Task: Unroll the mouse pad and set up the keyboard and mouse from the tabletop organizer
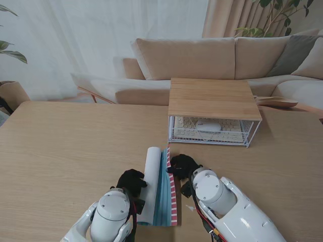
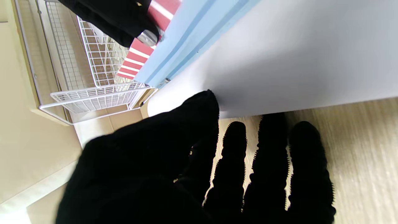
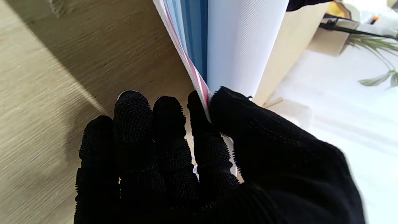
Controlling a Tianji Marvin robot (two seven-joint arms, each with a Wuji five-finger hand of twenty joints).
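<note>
The mouse pad (image 1: 160,194) lies partly unrolled near me, showing blue stripes and a red-and-white striped edge (image 1: 173,194). Its white roll (image 1: 151,176) sits on the pad's left side. My left hand (image 1: 132,182) is open, with its thumb and fingertips (image 2: 267,130) against the roll (image 2: 279,56). My right hand (image 1: 184,166) pinches the striped edge (image 3: 199,77) between thumb and index finger. The keyboard (image 1: 185,128) and the white mouse (image 1: 208,126) lie in the organizer (image 1: 214,98) farther from me.
The organizer is a white wire basket (image 2: 93,96) under a wooden top, standing right of centre on the wooden table (image 1: 75,151). A beige sofa (image 1: 202,55) and plants stand beyond the table's far edge.
</note>
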